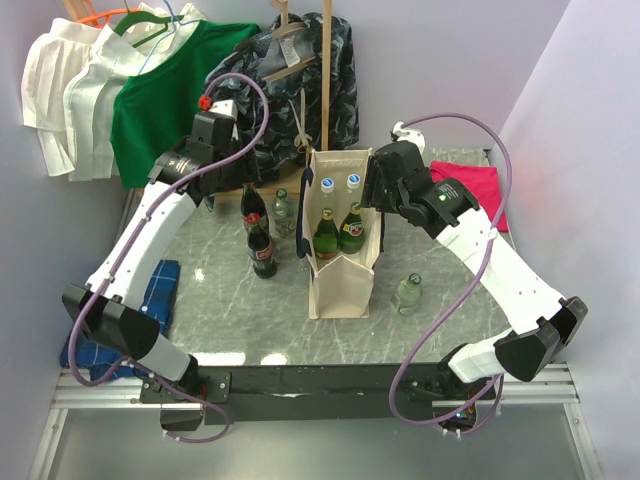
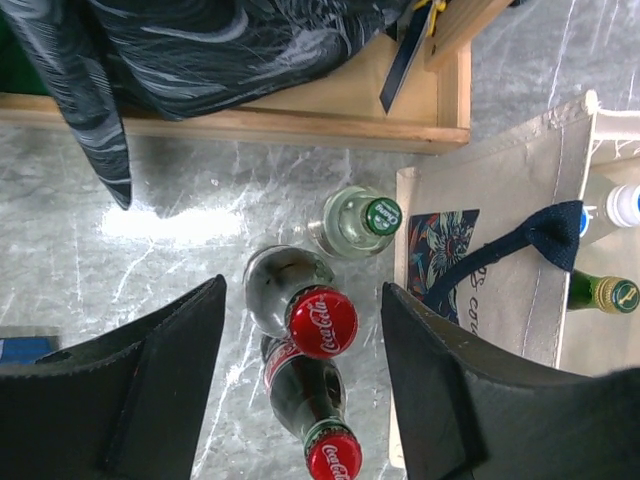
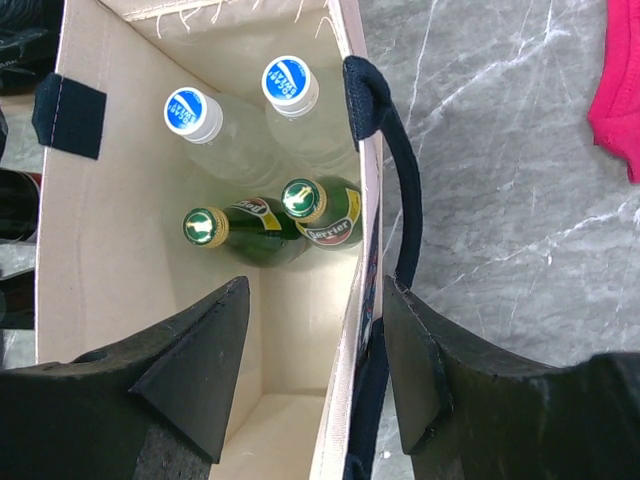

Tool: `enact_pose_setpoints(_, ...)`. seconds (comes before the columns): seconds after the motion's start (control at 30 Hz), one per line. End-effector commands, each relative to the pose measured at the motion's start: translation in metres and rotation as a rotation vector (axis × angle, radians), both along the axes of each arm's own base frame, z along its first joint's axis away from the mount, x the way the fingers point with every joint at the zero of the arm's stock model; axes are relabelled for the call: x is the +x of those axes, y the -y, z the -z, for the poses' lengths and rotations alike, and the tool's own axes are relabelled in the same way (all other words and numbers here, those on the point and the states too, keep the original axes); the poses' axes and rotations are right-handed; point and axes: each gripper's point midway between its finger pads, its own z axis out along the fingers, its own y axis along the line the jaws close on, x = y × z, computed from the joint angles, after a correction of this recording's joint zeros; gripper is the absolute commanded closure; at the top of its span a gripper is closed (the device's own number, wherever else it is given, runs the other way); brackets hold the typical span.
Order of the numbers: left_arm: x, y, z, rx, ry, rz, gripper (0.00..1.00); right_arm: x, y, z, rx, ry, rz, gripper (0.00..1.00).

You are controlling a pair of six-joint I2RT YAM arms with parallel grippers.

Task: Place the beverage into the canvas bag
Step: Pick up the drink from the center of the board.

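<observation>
Hovering open with the left pincer over a red-capped cola bottle, upright on the counter at 9 o'clock from the canvas bag. Spread astride the bag's 3 o'clock wall with the right pincer. Risk: closing off-centre and toppling the clear bottle just beside.

Three views, one shared canvas bag
Top camera looked down from behind the table's near edge; left wrist hung close over cola bottles; right wrist peered straight into that bag.
</observation>
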Motion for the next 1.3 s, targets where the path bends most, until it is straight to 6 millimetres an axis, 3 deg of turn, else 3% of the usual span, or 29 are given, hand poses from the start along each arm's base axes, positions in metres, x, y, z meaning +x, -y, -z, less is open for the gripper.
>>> enact_pose_setpoints(0.0, 0.002, 0.005, 0.01, 0.007, -0.024, 0.036, 0.33, 0.007, -0.004, -0.011, 0.021, 0.036, -0.004, 0.37)
enact_pose_setpoints(0.37, 0.0, 0.007, 0.027, 0.004, -0.075, 0.033, 0.37, 0.007, -0.003, -0.009, 0.013, 0.033, -0.004, 0.37)
enact_pose_setpoints(0.77, -0.002, 0.008, 0.032, 0.0, -0.086, 0.042, 0.46, 0.006, -0.002, -0.008, 0.011, 0.034, -0.002, 0.37)
enact_pose_setpoints(0.93, -0.003, 0.009, 0.033, -0.003, -0.089, 0.045, 0.56, 0.006, -0.001, -0.009, 0.011, 0.036, -0.002, 0.37)
enact_pose_setpoints(1.03, -0.002, 0.01, 0.032, -0.002, -0.085, 0.051, 0.7, 0.006, -0.001, -0.008, 0.01, 0.035, 0.001, 0.37)
enact_pose_setpoints(1.17, -0.002, 0.013, 0.029, -0.002, -0.076, 0.076, 0.95, 0.006, -0.001, -0.008, 0.01, 0.033, -0.001, 0.37)
enact_pose_setpoints(1.27, -0.001, 0.014, 0.027, 0.002, -0.068, 0.086, 0.99, 0.007, -0.002, -0.008, 0.011, 0.033, -0.002, 0.37)
